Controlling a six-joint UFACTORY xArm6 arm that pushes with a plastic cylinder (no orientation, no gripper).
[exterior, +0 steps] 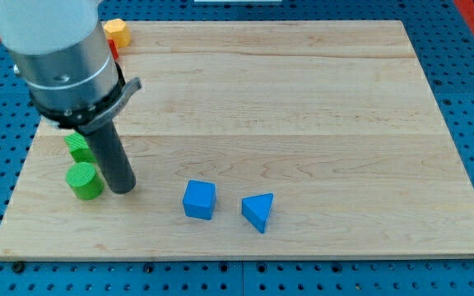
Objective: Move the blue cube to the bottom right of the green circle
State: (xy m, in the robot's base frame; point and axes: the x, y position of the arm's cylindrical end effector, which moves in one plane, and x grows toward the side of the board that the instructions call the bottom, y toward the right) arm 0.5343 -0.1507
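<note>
The blue cube point(199, 200) lies on the wooden board point(303, 99) toward the view's bottom, left of centre. The green circle, a short cylinder point(83, 181), stands at the view's lower left. My tip point(123, 188) rests on the board just right of the green circle, close to it, and well left of the blue cube. The rod rises up and to the left into the arm's grey body point(56, 49).
A blue triangular block point(258, 211) lies just right of the blue cube. A second green block point(78, 147) sits above the green circle, partly hidden by the rod. A yellow block point(117, 31) and a sliver of a red one point(113, 49) are at the top left.
</note>
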